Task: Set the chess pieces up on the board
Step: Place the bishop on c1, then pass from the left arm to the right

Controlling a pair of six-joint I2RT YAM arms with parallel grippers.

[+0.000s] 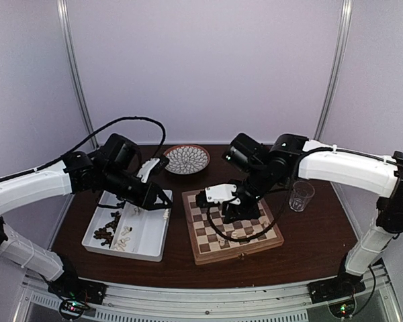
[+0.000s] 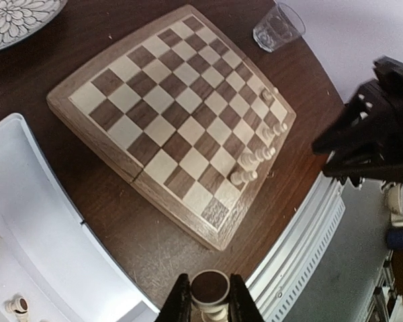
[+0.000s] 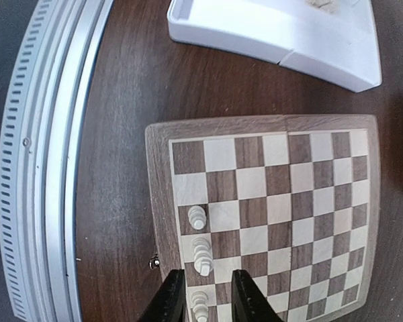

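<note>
**Top external view.** The board [image 1: 215, 243] lies on the dark table [image 1: 309, 248], right of centre. The white two-compartment tray [image 1: 151, 231] sits just beside its left edge. The tray's left compartment holds the loose dark brown pieces [image 1: 106, 233], with loose cream pieces [image 1: 124, 239] next to them. A round patterned plate [image 1: 187, 159] lies behind the board, and a drinking glass [image 1: 301, 196] stands to its right. The left arm [image 1: 33, 188] reaches over the tray's far right side. The right arm [image 1: 342, 168] hangs over the board.

**Left wrist view.** The left gripper [image 2: 209, 282] is closed narrowly on a cream chess piece [image 2: 209, 290], whose dark round base faces the camera. It is held off the board, above the table by the tray's corner. A row of cream pieces [image 2: 252, 161] stands along the board edge nearest the metal rail [image 2: 302, 248]. Cream pieces lie in the tray.

**Right wrist view.** The right gripper [image 3: 207, 282] has its jaws parted. A cream piece on the edge file [image 3: 200, 305] stands between them with a gap on either side, ungripped. Two more cream pieces [image 3: 201, 255] stand on the same file, on the squares beyond the fingertips.
</note>
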